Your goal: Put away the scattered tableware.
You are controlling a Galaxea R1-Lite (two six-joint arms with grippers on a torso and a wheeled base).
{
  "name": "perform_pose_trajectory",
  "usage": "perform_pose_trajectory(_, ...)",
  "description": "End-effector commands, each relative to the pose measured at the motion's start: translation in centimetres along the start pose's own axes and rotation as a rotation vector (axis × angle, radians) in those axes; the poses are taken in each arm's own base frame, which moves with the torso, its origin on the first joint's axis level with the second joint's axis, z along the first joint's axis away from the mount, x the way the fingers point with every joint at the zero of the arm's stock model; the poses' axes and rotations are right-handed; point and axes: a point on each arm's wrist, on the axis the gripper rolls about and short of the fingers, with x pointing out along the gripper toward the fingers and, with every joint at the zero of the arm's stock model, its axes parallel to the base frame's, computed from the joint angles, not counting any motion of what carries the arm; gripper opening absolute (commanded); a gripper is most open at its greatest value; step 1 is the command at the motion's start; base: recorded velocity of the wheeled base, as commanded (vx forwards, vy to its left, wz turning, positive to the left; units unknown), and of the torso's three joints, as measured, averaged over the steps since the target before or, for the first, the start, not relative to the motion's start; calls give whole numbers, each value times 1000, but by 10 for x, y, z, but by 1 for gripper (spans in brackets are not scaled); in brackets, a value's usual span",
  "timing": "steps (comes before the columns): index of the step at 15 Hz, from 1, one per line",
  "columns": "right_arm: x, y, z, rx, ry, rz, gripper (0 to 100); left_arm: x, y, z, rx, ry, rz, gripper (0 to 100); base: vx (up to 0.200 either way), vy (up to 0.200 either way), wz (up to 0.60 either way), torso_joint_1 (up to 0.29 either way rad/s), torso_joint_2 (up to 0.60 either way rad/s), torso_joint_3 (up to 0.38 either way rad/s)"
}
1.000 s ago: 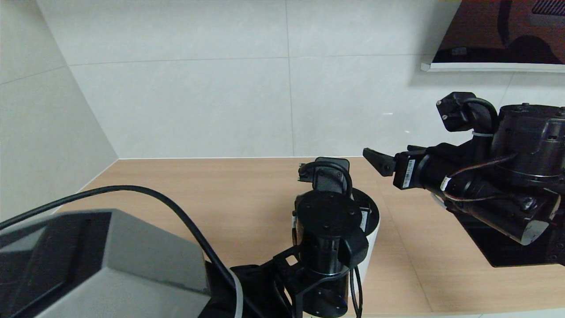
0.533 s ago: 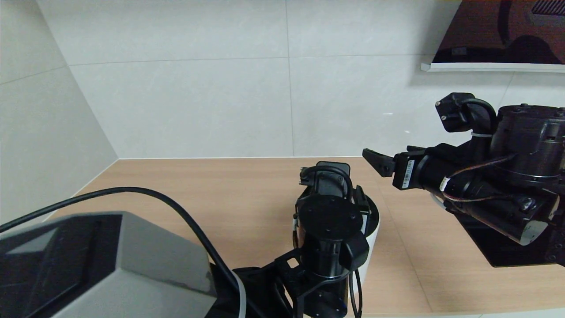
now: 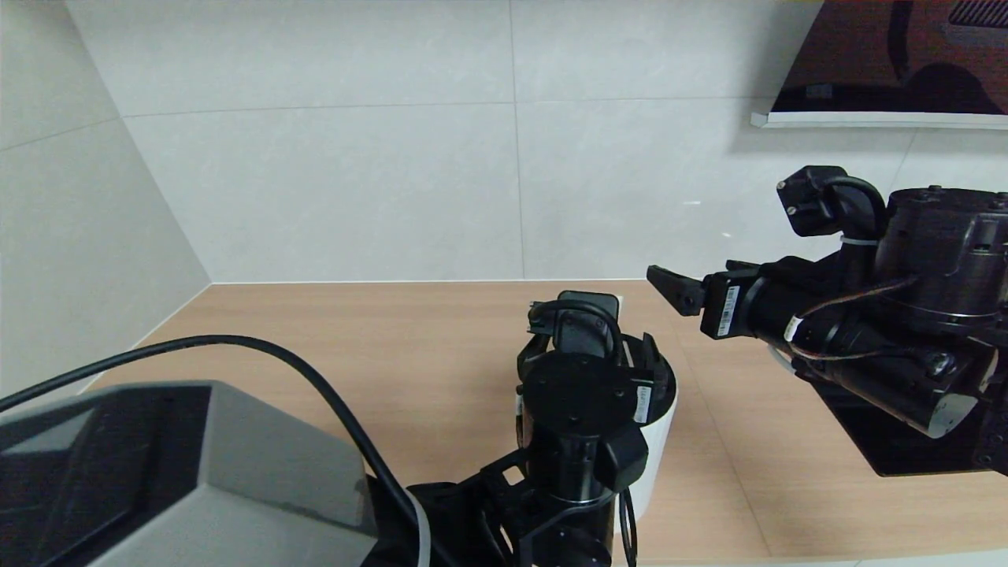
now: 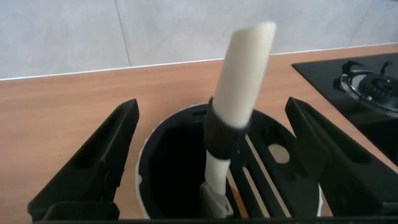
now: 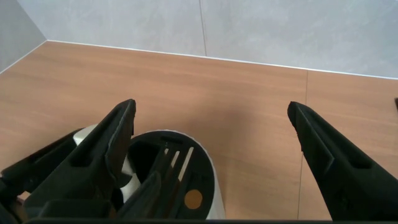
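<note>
Looking into the white holder (image 3: 657, 449), black inside, we see a utensil (image 4: 239, 81) with a cream handle and a black band standing tilted in it. The holder sits on the wooden countertop (image 3: 354, 346) near its front edge, right of the middle. Our left gripper (image 4: 212, 107) hovers just above the rim, fingers spread wide on either side of the handle, neither touching it. Our right gripper (image 5: 211, 109) hangs over the countertop's right side, fingers likewise apart and holding nothing.
</note>
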Motion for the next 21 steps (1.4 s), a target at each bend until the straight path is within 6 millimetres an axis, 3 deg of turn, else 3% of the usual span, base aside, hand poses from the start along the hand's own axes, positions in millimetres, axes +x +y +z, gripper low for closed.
perform_pose_trajectory(1,0,0,0,0,-1,0,100,-10,8,15,-33,-31,-26,100,0,0,0,0,0,0)
perform_pose_trajectory(5,-2,0,2,2,-8,1,100,-56,48,56,-71,-71,-204,100,0,0,0,0,0,0)
perform_pose_trajectory(8,-5,-6,6,10,-27,-15,100,-84,101,94,-76,-117,-311,100,0,0,0,0,0,0)
perform_pose_trajectory(11,-28,-15,18,18,-73,-23,100,-126,143,110,-62,-114,-361,100,0,0,0,0,0,0)
perform_pose_trajectory(13,-50,-22,27,-49,-114,-26,100,-147,184,122,-56,-140,-287,100,0,0,0,0,0,0)
perform_pose_trajectory(15,-71,-28,24,-71,-122,-40,100,-173,210,125,-65,-160,-238,100,0,0,0,0,0,0)
perform_pose_trajectory(16,-91,-35,17,-72,-122,-48,100,-197,227,122,-76,-160,-188,100,0,0,0,0,0,0)
perform_pose_trajectory(21,-159,-66,-7,-56,-183,-168,100,-292,265,102,-29,-176,-4,100,0,0,0,0,0,0)
